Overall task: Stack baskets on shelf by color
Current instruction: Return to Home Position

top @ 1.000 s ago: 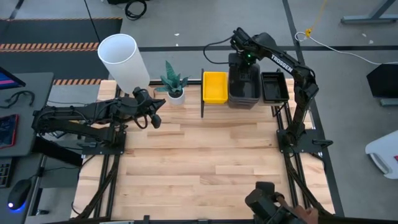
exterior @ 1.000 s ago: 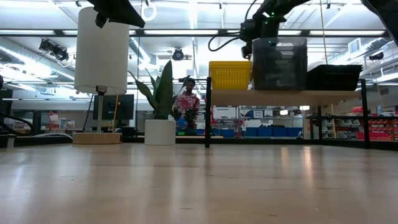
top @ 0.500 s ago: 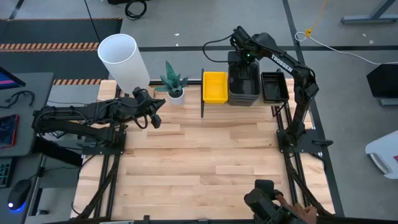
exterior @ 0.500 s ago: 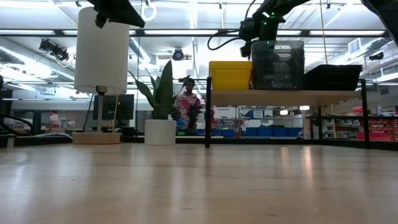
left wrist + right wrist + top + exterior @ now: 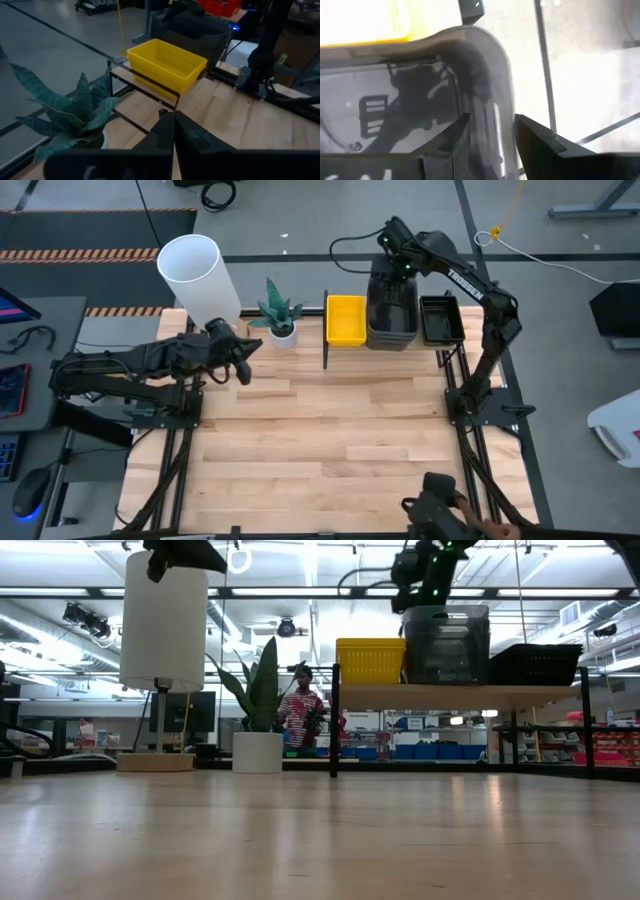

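Fingers (image 5: 456,134) of the right gripper (image 5: 398,255) are spread, empty, over the back rim of the grey baskets (image 5: 392,315). These sit nested mid-shelf (image 5: 450,696) between the yellow baskets (image 5: 346,320) and black baskets (image 5: 441,320). They look light, stiff and slick, so pinching a rim wall seems best. The left gripper (image 5: 240,358), fingers pressed together, waits beside the plant (image 5: 280,310).

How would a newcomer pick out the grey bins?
Find the light-wood shelf on black posts at the table's far edge. On it, the middle item is the smooth dark grey plastic bin stack, taller than the yellow basket and black mesh basket flanking it; the right gripper hangs above.
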You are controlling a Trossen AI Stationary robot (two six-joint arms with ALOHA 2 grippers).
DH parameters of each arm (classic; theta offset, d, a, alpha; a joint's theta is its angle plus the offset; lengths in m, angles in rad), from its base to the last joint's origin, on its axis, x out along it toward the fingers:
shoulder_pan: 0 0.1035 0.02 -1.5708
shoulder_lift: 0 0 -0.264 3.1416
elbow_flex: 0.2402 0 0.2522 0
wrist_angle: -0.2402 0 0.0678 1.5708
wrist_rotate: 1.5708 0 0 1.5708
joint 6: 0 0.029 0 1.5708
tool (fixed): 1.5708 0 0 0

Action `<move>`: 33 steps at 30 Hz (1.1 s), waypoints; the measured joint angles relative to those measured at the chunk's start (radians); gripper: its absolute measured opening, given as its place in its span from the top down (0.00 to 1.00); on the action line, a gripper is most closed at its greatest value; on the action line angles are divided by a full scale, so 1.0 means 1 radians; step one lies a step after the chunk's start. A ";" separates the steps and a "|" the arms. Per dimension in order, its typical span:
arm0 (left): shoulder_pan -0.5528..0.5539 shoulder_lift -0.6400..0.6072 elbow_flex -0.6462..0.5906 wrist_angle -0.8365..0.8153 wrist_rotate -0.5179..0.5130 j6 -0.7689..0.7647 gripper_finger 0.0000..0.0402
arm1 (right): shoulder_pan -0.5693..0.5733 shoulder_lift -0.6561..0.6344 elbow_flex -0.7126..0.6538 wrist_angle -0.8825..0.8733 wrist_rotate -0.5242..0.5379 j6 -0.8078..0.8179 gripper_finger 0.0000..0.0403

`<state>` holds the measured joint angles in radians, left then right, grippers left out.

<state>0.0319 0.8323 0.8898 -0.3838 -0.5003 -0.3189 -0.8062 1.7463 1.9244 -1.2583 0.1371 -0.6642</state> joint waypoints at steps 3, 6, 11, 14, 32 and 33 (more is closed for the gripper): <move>0.000 -0.016 -0.019 0.004 0.000 0.013 0.99 | 0.001 -0.040 0.000 0.010 0.000 0.025 0.61; 0.000 -0.044 -0.110 0.068 0.012 -0.021 0.99 | 0.007 -0.082 0.000 0.032 -0.010 0.063 0.60; 0.000 -0.106 -0.279 0.240 0.069 -0.131 0.97 | 0.017 -0.171 0.000 0.077 -0.120 0.175 0.60; 0.000 -0.140 -0.334 0.282 0.071 -0.188 0.99 | 0.032 -0.222 0.000 0.122 -0.214 0.244 0.60; 0.000 -0.431 -0.595 0.443 0.068 -0.303 0.98 | 0.231 -0.342 -0.007 0.216 -0.501 0.698 0.61; 0.000 -0.449 -0.609 0.440 0.068 -0.309 0.98 | 0.258 -0.343 -0.020 0.226 -0.496 0.711 0.61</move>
<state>0.0319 0.3837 0.2812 0.0567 -0.4323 -0.6276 -0.5487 1.4033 1.9042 -1.0328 -0.3593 0.0464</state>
